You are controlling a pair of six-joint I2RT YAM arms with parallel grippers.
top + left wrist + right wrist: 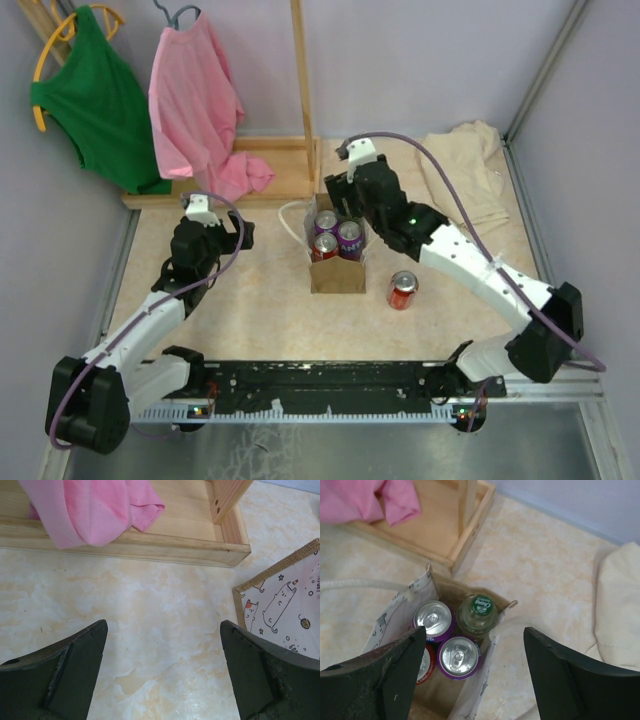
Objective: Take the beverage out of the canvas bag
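The tan canvas bag [338,272] stands upright mid-table with its mouth open, its rim [470,587] also in the right wrist view. Inside it are two purple cans [458,657] [433,619], a green-capped bottle [479,614] and a red can [426,664] half hidden behind one finger. My right gripper [475,630] hangs open above the bag's right side, its jaws either side of the bag's right wall. My left gripper [164,624] is open over bare table left of the bag, whose corner [280,605] shows at the right of that view.
A lone red can [402,290] stands on the table right of the bag. A wooden rack base [250,180] with a pink garment [195,100] sits behind, a green garment [95,100] hangs at the far left, and a beige cloth [465,175] lies at the back right.
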